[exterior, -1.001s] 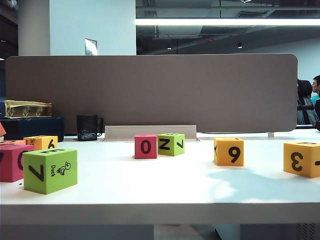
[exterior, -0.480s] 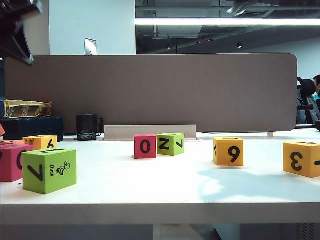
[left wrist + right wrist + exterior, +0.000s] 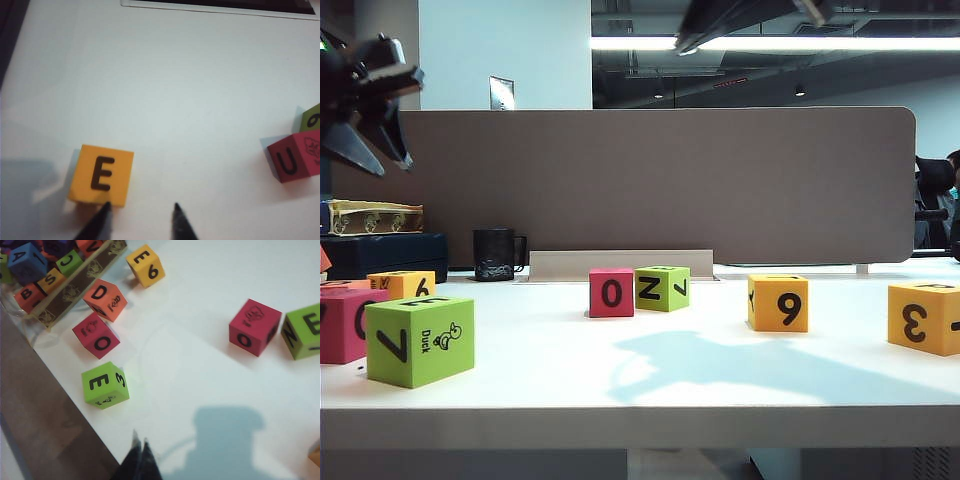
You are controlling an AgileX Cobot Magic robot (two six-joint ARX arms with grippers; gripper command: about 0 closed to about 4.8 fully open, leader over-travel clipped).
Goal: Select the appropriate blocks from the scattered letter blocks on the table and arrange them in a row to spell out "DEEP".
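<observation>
- Left wrist view: left gripper (image 3: pixel 141 216), fingers spread, hovers beside an orange "E" block (image 3: pixel 101 174) on the white table (image 3: pixel 190 100).
- Right gripper (image 3: pixel 140 452), tips pressed together, hangs near a green "E" block (image 3: pixel 104 385); an orange "D" block (image 3: pixel 105 299) lies beyond.

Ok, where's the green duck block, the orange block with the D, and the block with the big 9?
green duck block (image 3: pixel 420 341), exterior view, on its front face.
orange D block (image 3: pixel 104 299), right wrist view, on its top face.
yellow 9 block (image 3: pixel 779 303), exterior view, on its front face.
</observation>
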